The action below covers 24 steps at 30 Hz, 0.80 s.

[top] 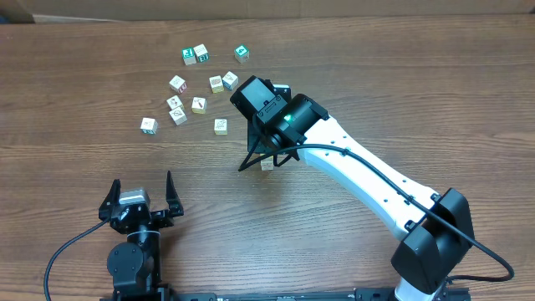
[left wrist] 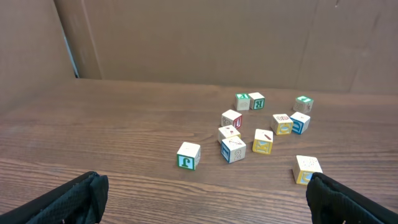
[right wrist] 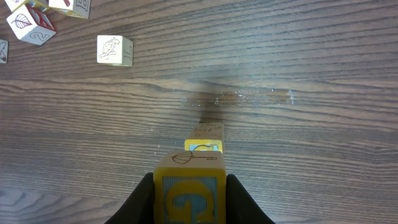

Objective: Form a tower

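— Two arms at one brown wood-grain table (top: 401, 75), with a cardboard wall (left wrist: 186, 37) behind it. How does the right arm (top: 368, 180) stand?
— It stretches from the near right corner toward the middle, wrist bent down. The right pincer (right wrist: 191, 198) is closed on a yellow cube (right wrist: 189, 180) marked G, with an umbrella drawn on top.
— And the tower (right wrist: 205, 134)?
— Directly under that cube, mid-table. Whether the two touch, I cannot tell.
— The left pincer (top: 140, 182)?
— Spread wide, holding nothing, held up by the near left edge.
— Anything in the way?
— The loose cubes (top: 199, 104) lie scattered toward the far left, well apart from the tower.
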Each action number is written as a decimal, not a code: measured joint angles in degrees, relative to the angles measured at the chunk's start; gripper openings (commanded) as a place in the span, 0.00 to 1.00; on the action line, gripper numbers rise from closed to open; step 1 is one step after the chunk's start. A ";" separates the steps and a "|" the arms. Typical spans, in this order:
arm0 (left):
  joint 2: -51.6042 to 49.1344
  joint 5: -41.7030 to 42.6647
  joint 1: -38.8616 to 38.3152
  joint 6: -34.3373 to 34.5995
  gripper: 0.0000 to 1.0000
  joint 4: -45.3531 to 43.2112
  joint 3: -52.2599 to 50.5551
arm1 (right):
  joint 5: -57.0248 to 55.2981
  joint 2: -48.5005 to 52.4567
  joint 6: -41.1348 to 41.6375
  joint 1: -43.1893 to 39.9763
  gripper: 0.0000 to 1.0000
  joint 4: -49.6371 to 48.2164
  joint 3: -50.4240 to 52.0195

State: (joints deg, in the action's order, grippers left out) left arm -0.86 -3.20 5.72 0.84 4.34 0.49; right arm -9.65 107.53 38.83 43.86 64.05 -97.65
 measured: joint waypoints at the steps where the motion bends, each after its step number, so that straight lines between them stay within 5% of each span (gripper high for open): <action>1: 0.00 0.00 0.00 0.00 1.00 0.00 0.00 | 0.02 0.00 -0.02 0.00 0.09 0.02 0.00; 24: 0.00 0.00 0.00 0.00 1.00 0.00 0.00 | 0.00 0.00 -1.42 0.02 0.08 -1.66 3.43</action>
State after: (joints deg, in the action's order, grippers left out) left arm -0.86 -3.20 5.72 0.84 4.34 0.49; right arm -9.65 107.53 37.41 43.88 62.39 -94.21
